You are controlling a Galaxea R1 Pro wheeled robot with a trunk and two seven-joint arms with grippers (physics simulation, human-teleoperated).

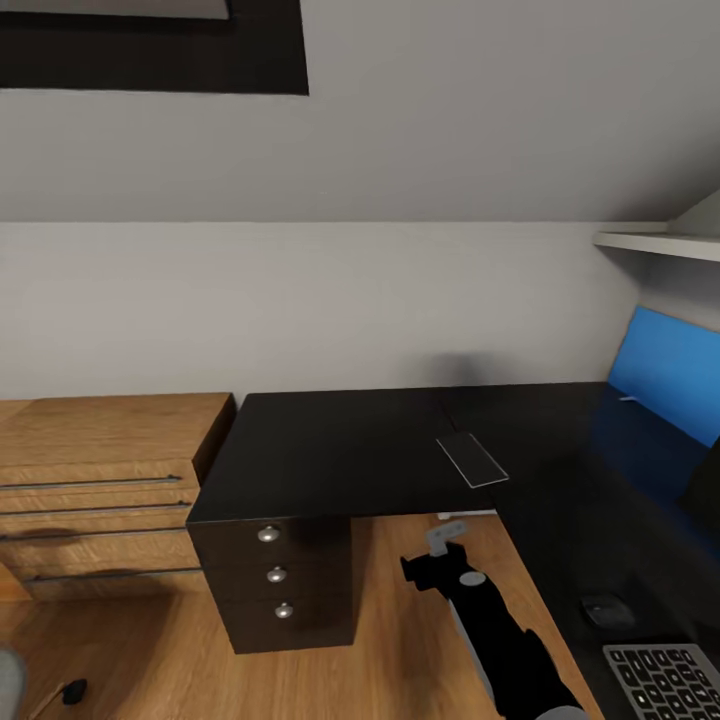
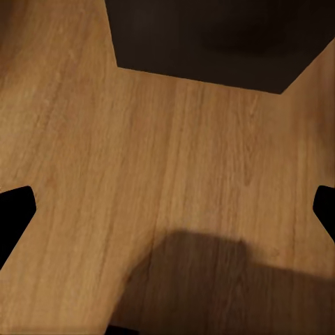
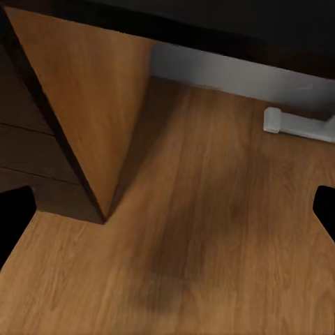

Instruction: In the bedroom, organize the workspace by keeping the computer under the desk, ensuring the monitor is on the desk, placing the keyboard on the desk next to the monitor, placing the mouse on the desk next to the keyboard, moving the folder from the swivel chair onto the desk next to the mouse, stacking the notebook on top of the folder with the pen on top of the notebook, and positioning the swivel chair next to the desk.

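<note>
The right gripper [image 3: 167, 216] is standing open, its two black fingertips [image 3: 15, 213] showing far apart at the edges of its wrist view and nothing lying between them. In the head view the right gripper [image 1: 447, 532] is hanging just in front of the inner corner of the long black L-shaped desk [image 1: 340, 450], below its top edge. The black right arm [image 1: 490, 630] is stretching out low and forward, aiming under the desk at the light wood plank floor [image 3: 209, 265]. A small white thing [image 3: 293, 124] is lying on the floor by the pale wall under the desk; what it is cannot be told.

The left gripper [image 2: 167, 216] is also spread open and holding nothing, facing down at the floor beside a dark, shadowed edge.

The thin dark notebook [image 1: 472, 460], a small rectangle with a pale outline, is lying flat on the desk near its inner corner. A flat bright blue panel [image 1: 668, 380] is standing upright at the desk's far right end, mirrored in the glossy top. The small dark grey oval mouse [image 1: 605, 610] is sitting on the desk's near wing, with the slim dark grey keyboard [image 1: 665, 682] just nearer on the same wing. The black drawer unit [image 1: 275, 580] with three round silver knobs is standing under the desk's left end, and the light wooden dresser [image 1: 100, 490] is standing against that end.
</note>
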